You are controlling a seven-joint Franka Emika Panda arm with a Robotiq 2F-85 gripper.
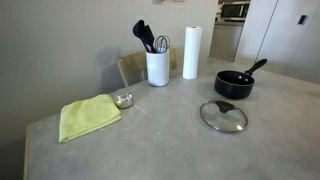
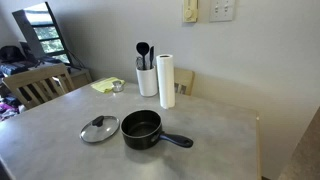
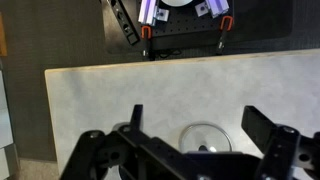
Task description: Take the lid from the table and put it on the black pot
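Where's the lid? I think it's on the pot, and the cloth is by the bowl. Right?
Not quite. The lid lies on the table beside the pot, not on it; both exterior views show this. The cloth is by the bowl.

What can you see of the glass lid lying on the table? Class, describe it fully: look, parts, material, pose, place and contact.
The lid is round and flat, clear glass by its look, with a shiny metal rim and a dark knob at its centre. It lies knob up, flat on the grey table, close beside the black pot and seemingly not touching it. Nothing holds it, and nothing lies on it.
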